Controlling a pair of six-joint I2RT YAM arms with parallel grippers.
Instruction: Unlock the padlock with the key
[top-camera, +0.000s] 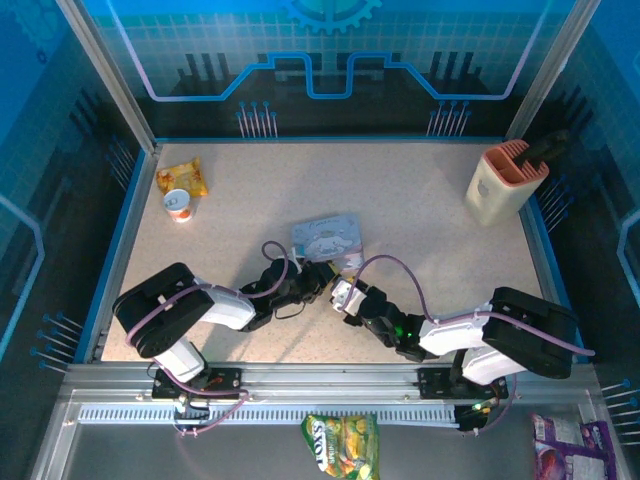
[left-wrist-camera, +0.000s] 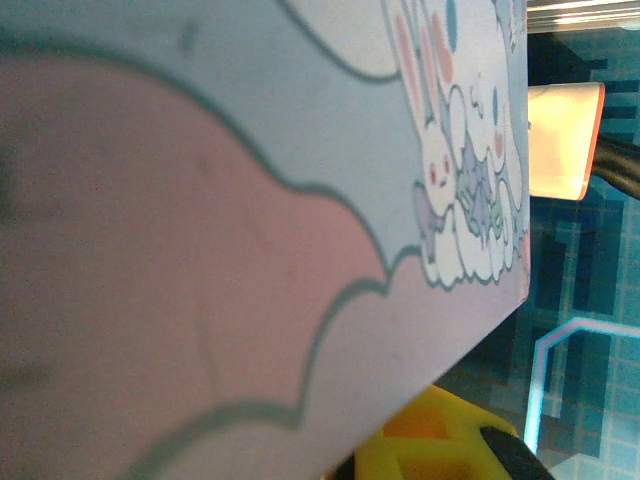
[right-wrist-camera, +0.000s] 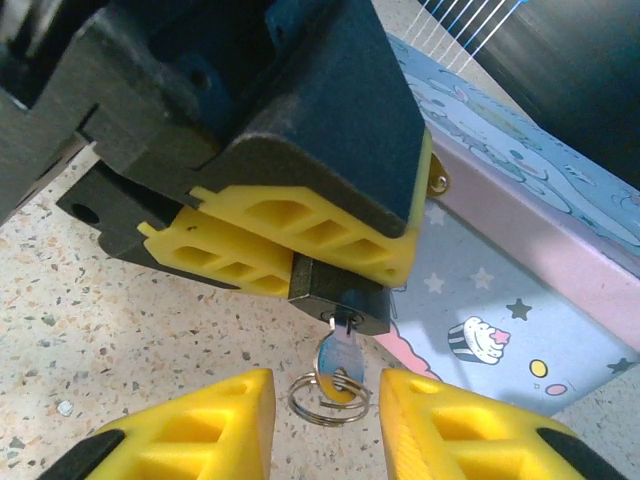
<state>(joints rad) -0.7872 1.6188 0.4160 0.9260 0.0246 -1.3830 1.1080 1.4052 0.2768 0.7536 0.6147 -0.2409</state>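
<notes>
**A:** Where is the small dark metal padlock (right-wrist-camera: 340, 300)?

**B:** Just beside the near wall of the pale blue, cartoon-printed rectangular tin (right-wrist-camera: 520, 300), above the speckled beige tabletop (right-wrist-camera: 90, 300). The left end effector (right-wrist-camera: 345, 275) is closed narrowly on the padlock's body, with its yellow fingers (right-wrist-camera: 300, 225) pinching it at their tips.

**A:** And the thin grey metal key (right-wrist-camera: 338, 352)?

**B:** Its blade is in the padlock's keyhole. The bow points towards the right wrist camera and has a silvery split ring (right-wrist-camera: 328, 410) through it.

**A:** Does the right end effector (right-wrist-camera: 328, 392) hold it?

**B:** No. Its two yellow fingertips stand apart, one on each side of the key and ring, and neither clearly touches them.

**A:** What about the left wrist view?

**B:** The tin's pink and blue face with white rabbits lies very close to the lens. A yellow finger shows at the bottom edge.
</notes>
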